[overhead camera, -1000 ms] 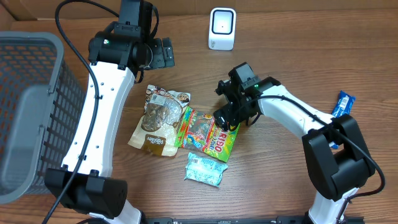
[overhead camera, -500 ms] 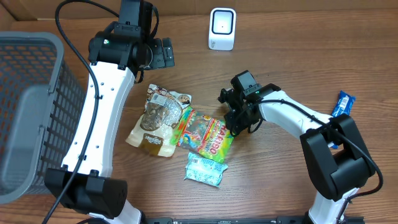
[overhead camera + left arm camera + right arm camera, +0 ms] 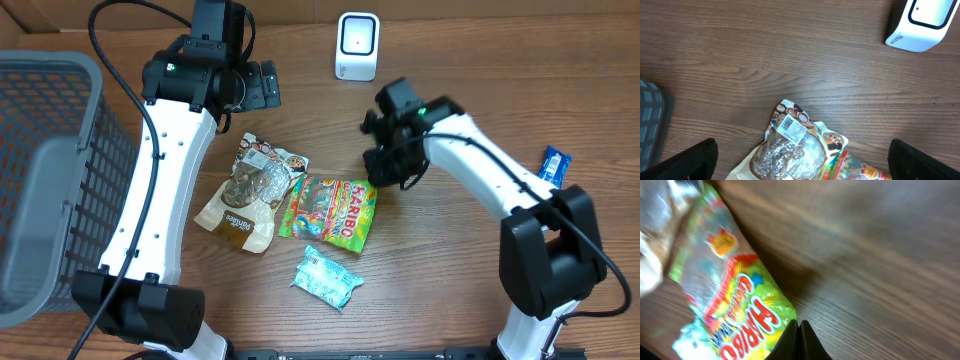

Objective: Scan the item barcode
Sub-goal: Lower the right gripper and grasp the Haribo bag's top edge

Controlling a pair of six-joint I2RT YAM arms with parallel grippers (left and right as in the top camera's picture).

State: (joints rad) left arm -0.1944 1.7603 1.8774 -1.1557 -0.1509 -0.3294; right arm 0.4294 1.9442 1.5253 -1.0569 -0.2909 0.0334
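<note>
A green and yellow Haribo bag (image 3: 330,210) lies at mid-table, also seen in the right wrist view (image 3: 735,300) and at the bottom edge of the left wrist view (image 3: 860,170). My right gripper (image 3: 381,180) is shut on its upper right corner, the fingers pressed together at the bag's edge (image 3: 799,330). No barcode shows on the bag's upturned face. The white scanner (image 3: 357,45) stands at the back of the table (image 3: 922,22). My left gripper (image 3: 258,87) hangs open high above the table (image 3: 800,167), holding nothing.
A brown snack pouch (image 3: 245,195) with a white label (image 3: 792,129) touches the Haribo bag's left side. A light blue packet (image 3: 328,277) lies in front of them. Another blue packet (image 3: 555,165) is at the far right. A grey basket (image 3: 50,180) stands on the left.
My right gripper closed on the Haribo bag's corner and moved toward the back, dragging and turning the bag. The brown pouch and light blue packet shifted slightly. The left arm stayed still.
</note>
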